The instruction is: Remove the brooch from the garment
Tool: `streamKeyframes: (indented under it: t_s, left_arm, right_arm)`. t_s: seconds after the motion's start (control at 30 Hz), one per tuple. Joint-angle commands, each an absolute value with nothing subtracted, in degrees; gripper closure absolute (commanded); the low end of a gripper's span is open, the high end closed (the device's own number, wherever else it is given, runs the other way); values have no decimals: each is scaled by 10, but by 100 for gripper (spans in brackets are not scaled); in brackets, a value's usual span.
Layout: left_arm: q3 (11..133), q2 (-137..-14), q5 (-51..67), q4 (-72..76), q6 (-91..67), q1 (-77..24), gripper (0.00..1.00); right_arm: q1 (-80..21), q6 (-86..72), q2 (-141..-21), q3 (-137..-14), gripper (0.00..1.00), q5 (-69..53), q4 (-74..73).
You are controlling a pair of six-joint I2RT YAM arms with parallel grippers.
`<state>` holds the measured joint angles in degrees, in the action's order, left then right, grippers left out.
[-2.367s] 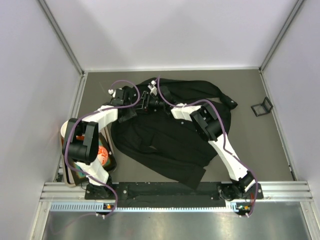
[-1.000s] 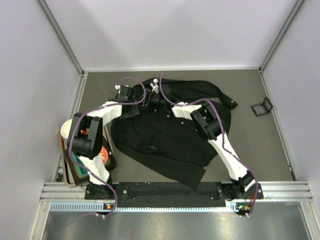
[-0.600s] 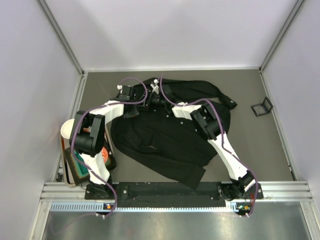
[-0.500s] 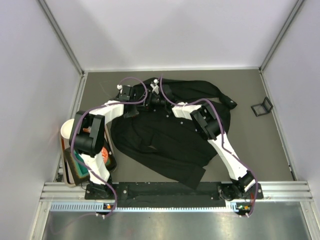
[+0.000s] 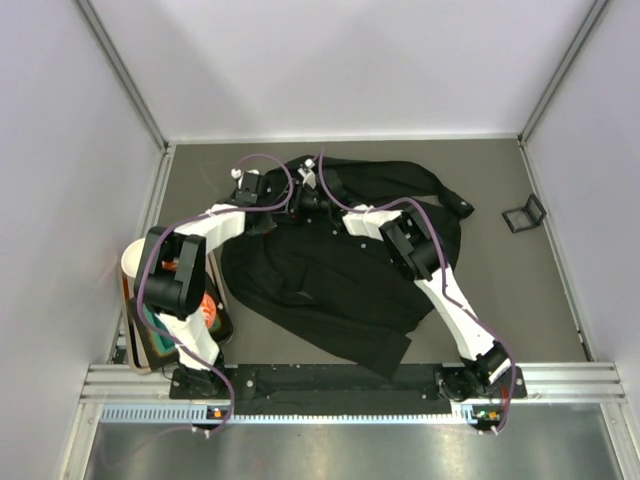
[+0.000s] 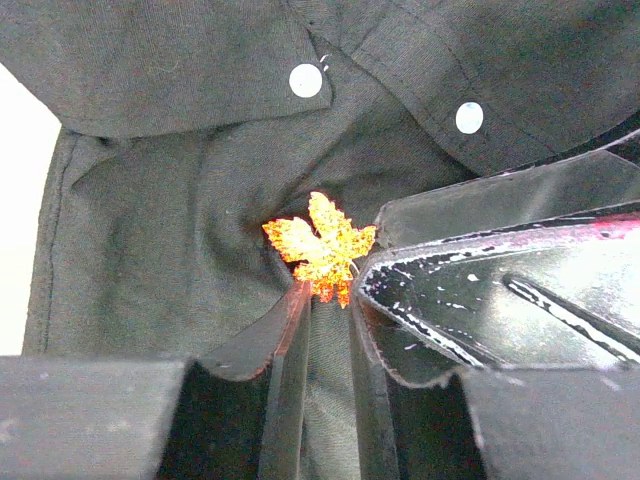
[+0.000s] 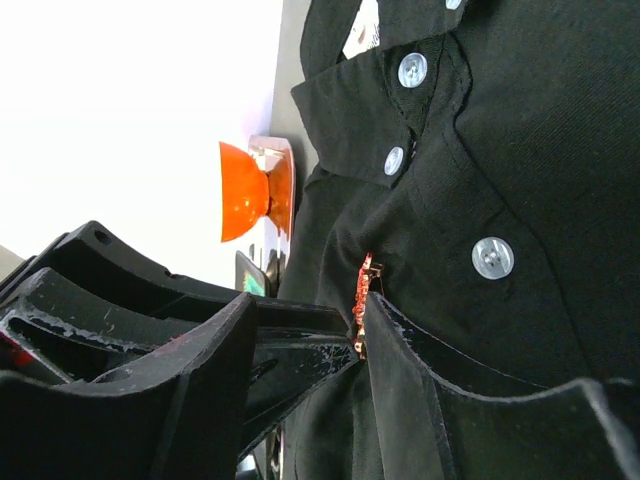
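Note:
The black garment (image 5: 340, 280) lies spread over the middle of the table. In the left wrist view the brooch (image 6: 320, 245), a small red-orange maple leaf, is pinned to it below two pale buttons (image 6: 305, 80). My left gripper (image 6: 328, 295) has its jaws drawn narrow on the leaf's lower tip. My right gripper (image 7: 310, 300) stands only partly open. One of its fingers (image 7: 440, 390) lies on the fabric right beside the brooch (image 7: 362, 295), seen edge-on. Both grippers meet near the collar (image 5: 292, 203) in the top view, where the brooch is hidden.
A white cup (image 5: 133, 262) and a dark container with colourful items (image 5: 150, 335) stand at the left edge by the left arm. An orange object (image 7: 245, 190) shows beyond the garment. A small black stand (image 5: 523, 214) sits at the far right.
My left gripper has slid right to meet the right gripper and its jaws have narrowed around the brooch's lower tip. The right arm has stayed put.

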<state>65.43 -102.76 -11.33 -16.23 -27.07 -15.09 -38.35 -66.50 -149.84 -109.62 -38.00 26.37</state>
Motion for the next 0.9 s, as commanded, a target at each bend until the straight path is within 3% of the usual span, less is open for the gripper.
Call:
streamKeyframes:
  t_s: [0.0,0.37,0.73,0.87]
  left_arm:
    - [650,-998,-124,-91,-278,-151,73]
    - [623,-980,-133,-83,-280,-151,72]
    - [626,-975,-131,-76,-280,-152,37]
    - [636,-983,-123,-74,-271,-153,33]
  right_arm:
    - [-421,-673,-1520,-1134,52,-444,283]
    - [-425,-711,-1535,-1146,53,-458,315]
    - [-432,-747,-1520,-1125,55,-461,368]
    - [-432,-750,-1516,-1118,55,-460,370]
